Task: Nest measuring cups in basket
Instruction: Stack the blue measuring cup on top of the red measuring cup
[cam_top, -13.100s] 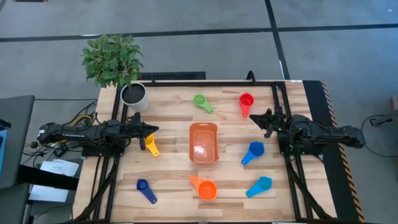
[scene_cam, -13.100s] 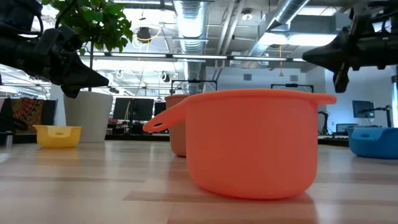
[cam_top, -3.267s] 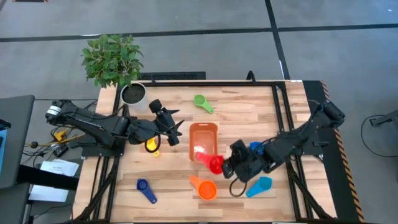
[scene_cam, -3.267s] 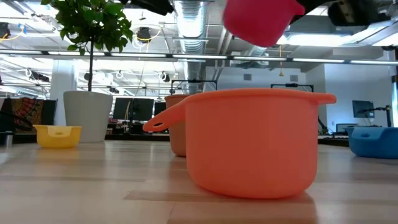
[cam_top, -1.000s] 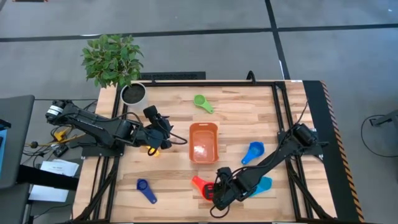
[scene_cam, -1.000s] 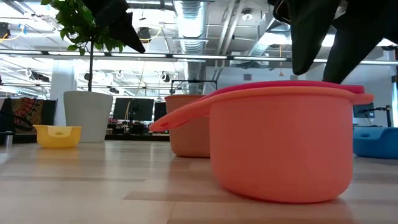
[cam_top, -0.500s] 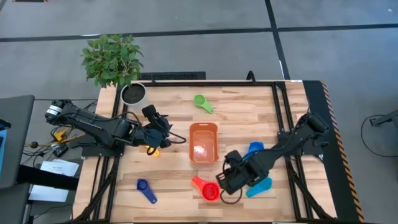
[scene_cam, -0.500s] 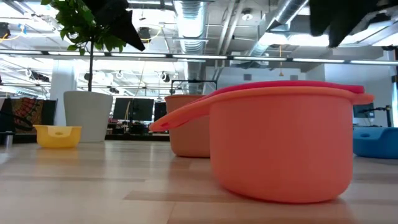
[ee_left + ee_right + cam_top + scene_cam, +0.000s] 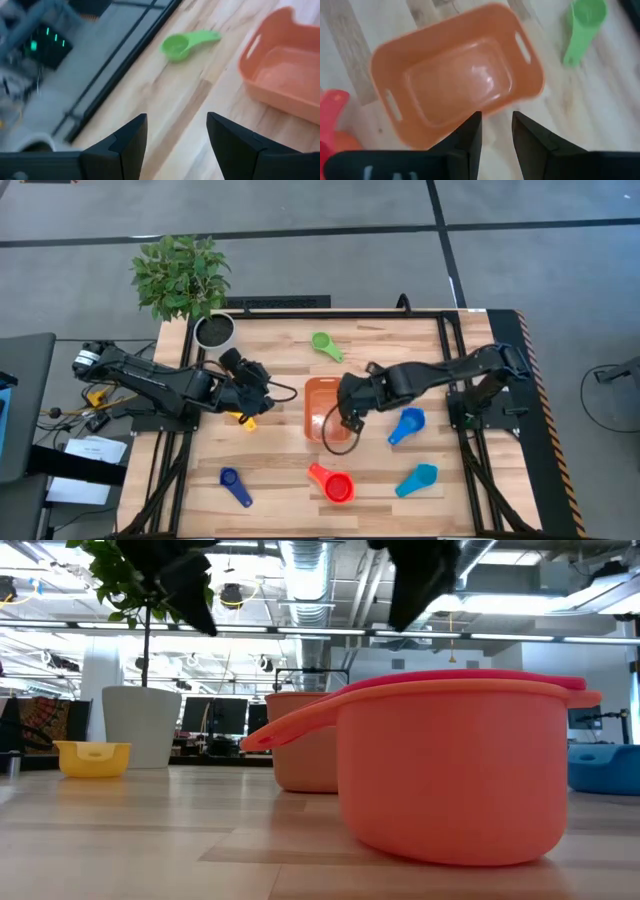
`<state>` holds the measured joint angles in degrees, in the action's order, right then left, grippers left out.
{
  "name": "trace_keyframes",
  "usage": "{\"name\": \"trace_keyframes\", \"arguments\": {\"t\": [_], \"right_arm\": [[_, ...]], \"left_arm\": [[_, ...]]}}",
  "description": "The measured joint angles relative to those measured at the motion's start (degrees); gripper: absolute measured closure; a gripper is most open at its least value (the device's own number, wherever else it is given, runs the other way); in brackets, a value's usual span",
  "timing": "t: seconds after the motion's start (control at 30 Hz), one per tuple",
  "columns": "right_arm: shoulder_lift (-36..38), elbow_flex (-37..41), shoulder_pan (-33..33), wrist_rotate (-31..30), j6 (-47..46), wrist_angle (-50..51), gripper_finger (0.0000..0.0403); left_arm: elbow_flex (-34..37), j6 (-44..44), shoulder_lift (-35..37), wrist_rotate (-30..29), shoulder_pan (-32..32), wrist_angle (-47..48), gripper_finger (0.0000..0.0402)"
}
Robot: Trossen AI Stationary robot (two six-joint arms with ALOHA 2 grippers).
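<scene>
Above the smooth, round-cornered orange plastic basket (image 9: 327, 408), the right gripper (image 9: 348, 420) hovers, fingers slightly parted, empty.

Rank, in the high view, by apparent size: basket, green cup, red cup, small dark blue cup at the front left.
1. Basket, clearly largest, though the right arm covers part of it.
2. Red cup, nested in an orange cup whose rim barely shows.
3. Green cup and dark blue cup: too alike to rank.
</scene>
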<state>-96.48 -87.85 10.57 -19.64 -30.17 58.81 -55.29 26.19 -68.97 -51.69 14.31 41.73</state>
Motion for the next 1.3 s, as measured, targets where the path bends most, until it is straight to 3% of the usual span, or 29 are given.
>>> {"name": "trace_keyframes", "arguments": {"t": [0.17, 0.37, 0.6, 0.8, 0.9, 1.1, 1.3], "right_arm": [[-1.54, 0.14, -2.88, 0.34, 11.25, -2.89, 0.0285], [-1.55, 4.94, -4.81, 0.34, 12.71, -5.85, 0.0297], [5.28, 19.80, -5.28, 6.49, 8.80, -10.01, 0.0313], [15.79, 28.38, -2.57, 7.36, -6.46, -4.88, 0.0315], [21.52, 31.20, -0.70, 7.45, -9.24, 0.20, 0.0314], [28.30, 37.80, 0.32, 7.70, 2.92, 3.44, 0.0314], [26.79, 40.77, -0.56, 10.99, 11.56, 3.03, 0.0308]], "left_arm": [[0.00, 19.92, 0.00, 0.20, 3.95, 12.62, 0.0205], [0.97, 47.56, 0.00, 0.42, 9.65, 30.38, 0.0205], [6.50, 62.15, -0.08, 4.61, 16.32, 28.92, 0.0205], [8.83, 66.27, -0.85, 4.38, 18.52, 23.45, 0.0205], [8.83, 64.97, -1.24, 1.41, 18.33, 20.51, 0.0205], [8.84, 52.94, -1.58, -2.10, 16.70, 10.86, 0.0205], [8.83, 43.85, -1.57, -0.95, 15.84, 2.10, 0.0205]]}}
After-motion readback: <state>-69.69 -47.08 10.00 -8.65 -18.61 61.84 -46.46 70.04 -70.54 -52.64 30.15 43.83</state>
